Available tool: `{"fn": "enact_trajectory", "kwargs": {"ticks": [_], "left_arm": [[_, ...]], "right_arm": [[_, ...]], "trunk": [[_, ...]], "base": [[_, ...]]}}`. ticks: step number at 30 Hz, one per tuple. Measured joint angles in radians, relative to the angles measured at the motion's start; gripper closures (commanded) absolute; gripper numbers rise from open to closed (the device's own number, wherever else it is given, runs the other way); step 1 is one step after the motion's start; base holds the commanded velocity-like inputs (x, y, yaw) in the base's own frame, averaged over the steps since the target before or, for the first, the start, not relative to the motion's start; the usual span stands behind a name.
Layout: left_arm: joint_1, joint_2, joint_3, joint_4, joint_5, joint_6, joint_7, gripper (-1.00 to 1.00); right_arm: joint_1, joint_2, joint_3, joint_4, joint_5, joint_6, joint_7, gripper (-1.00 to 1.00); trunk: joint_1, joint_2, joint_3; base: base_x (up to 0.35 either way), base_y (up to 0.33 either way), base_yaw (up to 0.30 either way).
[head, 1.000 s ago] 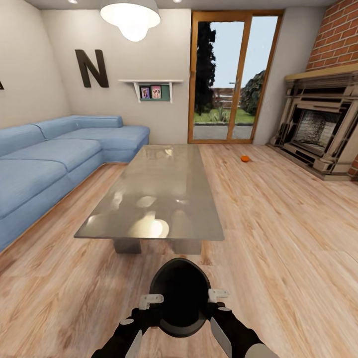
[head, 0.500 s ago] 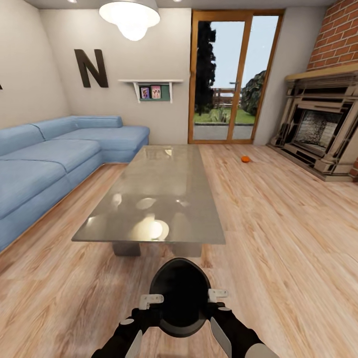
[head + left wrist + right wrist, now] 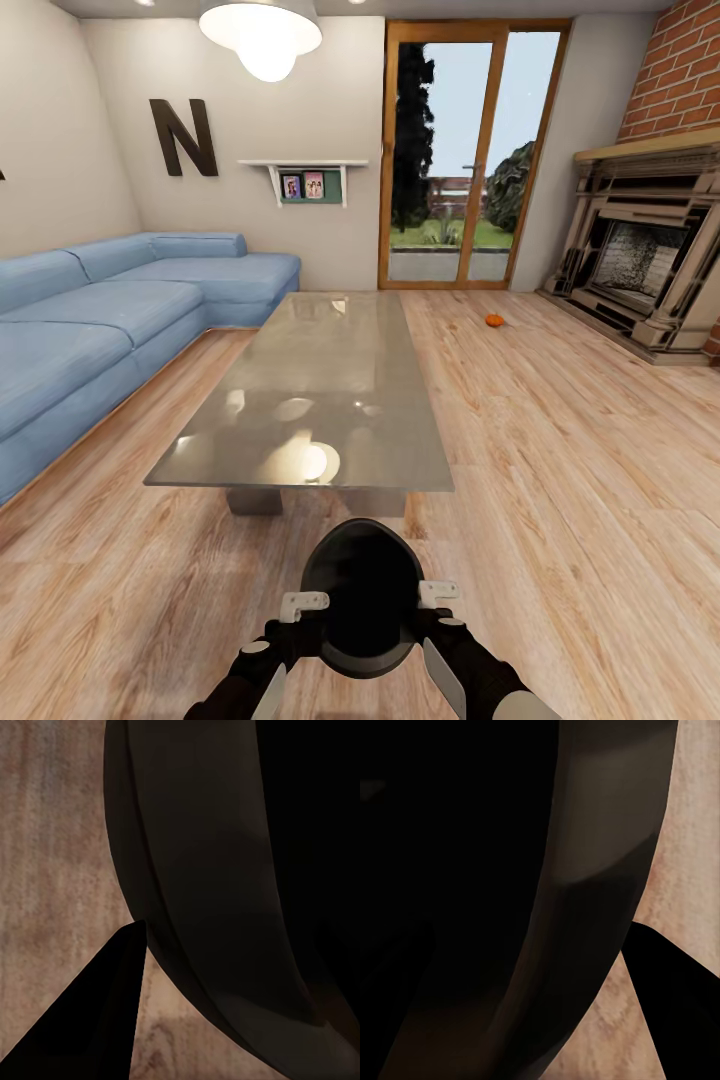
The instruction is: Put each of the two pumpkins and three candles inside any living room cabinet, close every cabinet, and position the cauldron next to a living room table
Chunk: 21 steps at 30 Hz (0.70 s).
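1. the round black wide-mouthed cauldron (image 3: 362, 598) is up off the pale wood plank floor (image 3: 560, 470), carried between both arms right in front of the robot, just short of the near end of the low grey glossy-topped worktop (image 3: 320, 390)

2. the left hand (image 3: 303, 604) sits against the pot's left side and the right hand (image 3: 438, 594) against its right side. it looks like each is clamped on the rim, but i honestly can't tell how far either one is closed, the wrist views are mostly dark pot wall and floor

3. there's a small bright orange pumpkin (image 3: 493, 320) lying on the floor well past the worktop, over toward the brick and stone fireplace (image 3: 650, 260)

4. my guess is the step in hand is setting the cauldron down next to the worktop, and it's near enough that this could happen about here

5. what could go wrong:
   - if one arm drops faster than the other, the pot tips and could slide out of a hand
   - rolling any further forward risks bumping the pot into the worktop edge
   - letting go before it touches the floor means it drops and maybe rolls away from the worktop, so "next to" fails
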Motion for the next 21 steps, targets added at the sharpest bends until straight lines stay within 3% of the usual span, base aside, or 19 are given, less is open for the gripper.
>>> {"fn": "enact_trajectory", "kwargs": {"ticks": [3, 18, 21], "left_arm": [[0.0, 0.0, 0.0, 0.0, 0.0, 0.0, 0.001, 1.0], [0.0, 0.0, 0.0, 0.0, 0.003, 0.001, 0.001, 1.0], [0.0, 0.0, 0.0, -0.001, 0.001, 0.001, 0.001, 1.0]], "right_arm": [[0.0, 0.0, 0.0, 0.0, 0.0, 0.0, 0.0, 1.0], [-0.001, 0.0, 0.0, 0.0, 0.002, 0.004, 0.001, 1.0], [0.0, 0.0, -0.001, 0.0, 0.002, 0.0, 0.001, 1.0]], "trunk": [[0.0, 0.0, 0.0], [0.007, -0.003, -0.058], [0.007, -0.004, -0.058]], "base": [[0.0, 0.0, 0.0], [0.0, 0.0, 0.0], [0.0, 0.0, 0.0]]}}
